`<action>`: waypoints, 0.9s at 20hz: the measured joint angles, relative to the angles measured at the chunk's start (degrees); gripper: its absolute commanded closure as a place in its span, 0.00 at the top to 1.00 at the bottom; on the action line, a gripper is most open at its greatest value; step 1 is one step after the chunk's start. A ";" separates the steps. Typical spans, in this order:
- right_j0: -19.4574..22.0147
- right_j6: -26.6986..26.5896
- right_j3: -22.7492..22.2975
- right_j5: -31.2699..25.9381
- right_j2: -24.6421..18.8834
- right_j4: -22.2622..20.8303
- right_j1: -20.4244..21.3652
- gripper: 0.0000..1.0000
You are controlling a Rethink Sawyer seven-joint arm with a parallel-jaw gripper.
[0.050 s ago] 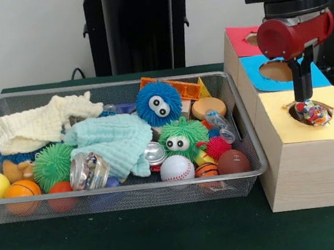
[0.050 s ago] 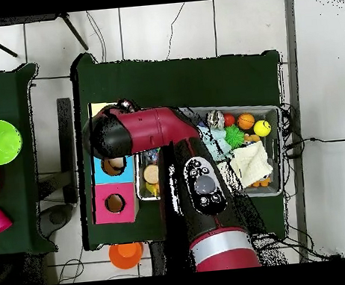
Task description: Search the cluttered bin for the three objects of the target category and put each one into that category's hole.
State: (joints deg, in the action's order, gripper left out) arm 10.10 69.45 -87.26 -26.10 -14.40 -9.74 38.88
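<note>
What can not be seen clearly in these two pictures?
- Claw, front view: its tips sit in the yellow hole against a multicolored object; open or shut is unclear.
- Yellow hole, overhead view: covered by the arm.
- Bin, overhead view: its left part is hidden under the arm.
- Clear items in the bin, front view: too small to identify.

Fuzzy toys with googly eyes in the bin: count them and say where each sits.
2. The blue fuzzy toy sits toward the back of the bin, right of the middle; the green fuzzy toy sits just in front of it, above the baseball. The cloths may hide others.
</note>
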 measured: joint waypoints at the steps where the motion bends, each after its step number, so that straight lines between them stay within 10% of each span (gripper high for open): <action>1: 0.02 0.00 -0.01 0.00 -0.06 0.00 -0.10 0.00; 18: 2.14 0.00 -0.49 0.49 -3.03 0.00 -2.22 0.00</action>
State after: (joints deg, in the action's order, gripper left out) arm 12.24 69.45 -87.75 -25.61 -17.43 -9.74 36.66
